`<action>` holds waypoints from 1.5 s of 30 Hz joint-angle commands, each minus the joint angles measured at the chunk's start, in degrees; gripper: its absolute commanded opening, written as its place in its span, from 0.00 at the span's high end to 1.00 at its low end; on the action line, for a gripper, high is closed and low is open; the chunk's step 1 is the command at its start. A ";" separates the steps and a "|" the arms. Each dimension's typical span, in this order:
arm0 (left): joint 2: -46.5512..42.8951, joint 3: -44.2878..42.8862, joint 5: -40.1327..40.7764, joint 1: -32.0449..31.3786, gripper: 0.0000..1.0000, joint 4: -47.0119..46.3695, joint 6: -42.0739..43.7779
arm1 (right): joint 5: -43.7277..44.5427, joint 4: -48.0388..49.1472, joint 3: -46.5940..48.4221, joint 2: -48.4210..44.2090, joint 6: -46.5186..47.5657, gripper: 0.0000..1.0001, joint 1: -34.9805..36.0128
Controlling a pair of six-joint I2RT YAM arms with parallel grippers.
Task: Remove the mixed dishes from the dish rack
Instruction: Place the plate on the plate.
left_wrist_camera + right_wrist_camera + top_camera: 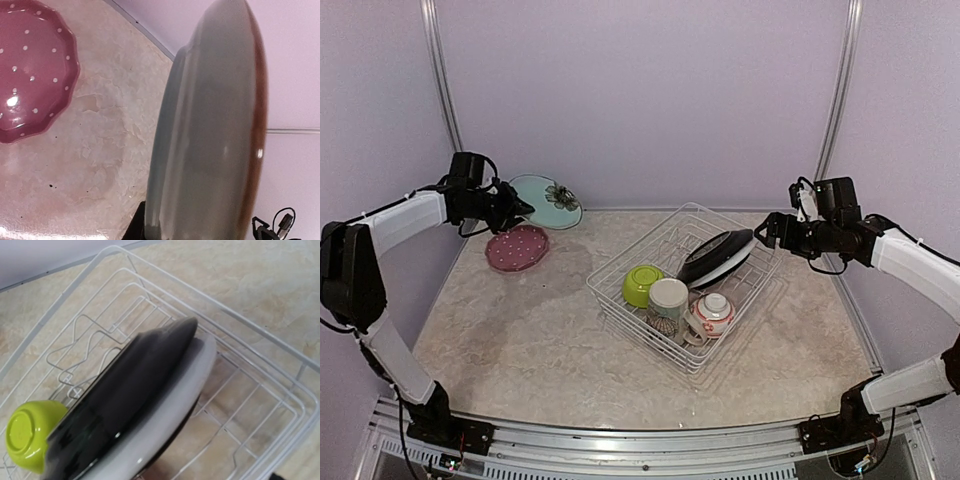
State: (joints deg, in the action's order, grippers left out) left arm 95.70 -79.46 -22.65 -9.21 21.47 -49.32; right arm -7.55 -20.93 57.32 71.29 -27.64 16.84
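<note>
My left gripper (518, 207) is shut on the rim of the pale green plate (548, 200), held above the table at the back left. In the left wrist view this plate (210, 140) fills the frame edge-on, with one dark finger (133, 226) beside its lower rim. The red dotted plate (517, 247) lies flat on the table just below it. The white wire dish rack (620, 262) holds a black plate (715, 247) leaning on a white plate (728, 262), a lime-green bowl (642, 285), a cream mug (668, 298) and a white-and-red small bowl (712, 312). My right gripper (767, 232) is open at the upper rim of the two leaning plates.
The rack sits skewed in the middle right of the marbled table (520, 330). Purple walls close the back and both sides. In the right wrist view the rack's wire rim (260, 340) runs just right of the white plate (175, 410), and the lime bowl (30, 435) lies at the far left.
</note>
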 commanded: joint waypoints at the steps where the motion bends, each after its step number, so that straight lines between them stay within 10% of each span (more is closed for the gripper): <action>1: -6.05 9.13 -9.45 6.87 1.00 -18.65 -10.56 | -0.44 0.80 -0.53 0.06 -0.24 0.09 0.30; 11: -4.26 23.24 -6.19 18.69 1.00 -38.99 -19.90 | -3.00 2.59 -1.03 -1.35 0.03 0.09 0.29; 23: 12.87 19.17 -10.29 19.96 1.00 -49.00 -21.06 | -1.22 1.37 -0.81 -2.58 0.48 0.09 0.29; 45: 18.36 14.11 -10.97 18.95 0.86 -37.37 -16.59 | 0.35 1.53 -1.71 -4.12 0.11 0.08 0.28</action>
State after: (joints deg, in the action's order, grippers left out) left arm 113.93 -61.25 -31.55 10.09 -16.03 -68.84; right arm -7.75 -19.81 56.60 68.75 -27.29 16.84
